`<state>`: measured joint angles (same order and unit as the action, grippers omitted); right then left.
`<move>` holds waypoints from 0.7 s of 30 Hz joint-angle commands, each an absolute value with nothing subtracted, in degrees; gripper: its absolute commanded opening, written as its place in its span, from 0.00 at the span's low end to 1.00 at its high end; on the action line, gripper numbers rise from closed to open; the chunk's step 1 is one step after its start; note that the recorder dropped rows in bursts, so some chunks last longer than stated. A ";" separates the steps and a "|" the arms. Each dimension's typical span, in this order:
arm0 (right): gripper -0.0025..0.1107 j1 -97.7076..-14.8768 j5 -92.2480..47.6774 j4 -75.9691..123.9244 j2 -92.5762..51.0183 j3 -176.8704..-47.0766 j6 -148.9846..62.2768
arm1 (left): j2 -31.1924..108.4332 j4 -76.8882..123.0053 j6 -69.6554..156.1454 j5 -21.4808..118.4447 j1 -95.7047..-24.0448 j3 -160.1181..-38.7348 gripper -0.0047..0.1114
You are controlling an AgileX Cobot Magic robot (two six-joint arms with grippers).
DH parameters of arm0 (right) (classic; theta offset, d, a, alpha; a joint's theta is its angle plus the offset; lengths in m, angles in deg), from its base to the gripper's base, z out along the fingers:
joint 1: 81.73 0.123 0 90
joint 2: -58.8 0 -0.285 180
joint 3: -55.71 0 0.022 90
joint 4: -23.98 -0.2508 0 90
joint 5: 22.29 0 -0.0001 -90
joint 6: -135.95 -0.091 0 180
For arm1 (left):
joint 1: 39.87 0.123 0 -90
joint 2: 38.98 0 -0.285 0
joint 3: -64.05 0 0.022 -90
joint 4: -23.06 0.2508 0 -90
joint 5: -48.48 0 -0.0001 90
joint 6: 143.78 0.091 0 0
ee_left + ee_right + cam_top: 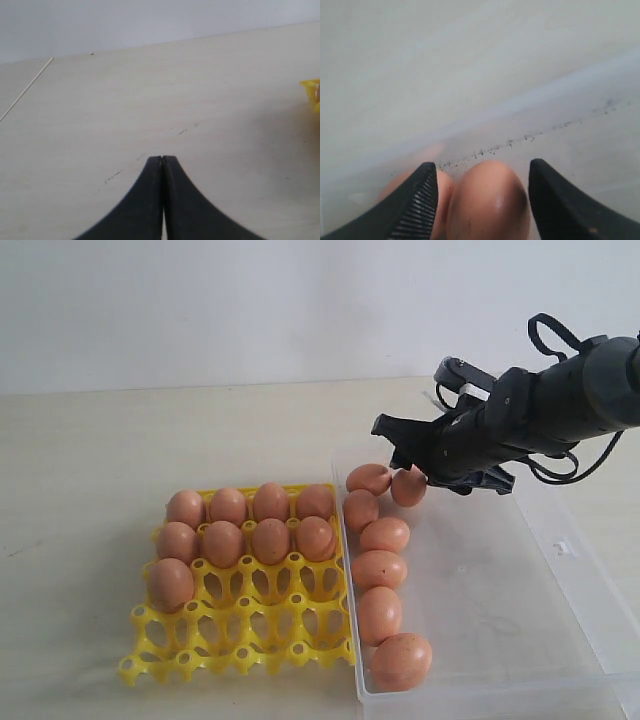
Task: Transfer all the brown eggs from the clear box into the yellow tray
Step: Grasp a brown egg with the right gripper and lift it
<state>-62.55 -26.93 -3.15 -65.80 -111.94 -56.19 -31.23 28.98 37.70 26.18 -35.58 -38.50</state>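
Observation:
Several brown eggs [385, 535] lie in a line along the left wall of the clear box [560, 570]. More brown eggs fill the two far rows of the yellow tray [240, 625], and one sits in its third row. My right gripper [408, 462] hangs over the far end of the box, open, its fingers on either side of one egg [487, 200] with gaps showing. A second egg [442, 192] sits just beside one finger. My left gripper [162, 158] is shut on nothing above bare table, and a corner of the yellow tray [311, 90] shows at the edge of its view.
The tray stands right against the box's left wall. The tray's near rows of cups [270, 640] hold nothing. The right half of the box floor [490, 580] is bare. A pale wall stands behind the table.

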 commanded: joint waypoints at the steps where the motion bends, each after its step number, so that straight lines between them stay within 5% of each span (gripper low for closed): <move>1: 0.49 -62.79 -25.99 -2.67 -65.96 -112.14 -55.83 | -31.19 28.96 37.53 26.69 -35.87 -38.73 0.04; 16: 0.48 -62.79 -25.64 -2.67 -68.82 -112.14 -55.70 | -31.19 28.96 37.53 26.69 -35.87 -38.73 0.04; 19: 0.33 -62.79 -25.63 -1.82 -68.82 -112.14 -55.59 | -31.19 28.96 37.53 26.69 -35.87 -38.73 0.04; 21: 0.12 -62.79 -26.22 -1.25 -68.82 -112.14 -53.38 | -31.19 28.96 37.53 26.69 -35.87 -38.73 0.04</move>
<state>-62.55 -25.70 -2.59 -68.09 -111.94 -55.90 -31.23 28.98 37.70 26.18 -35.58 -38.50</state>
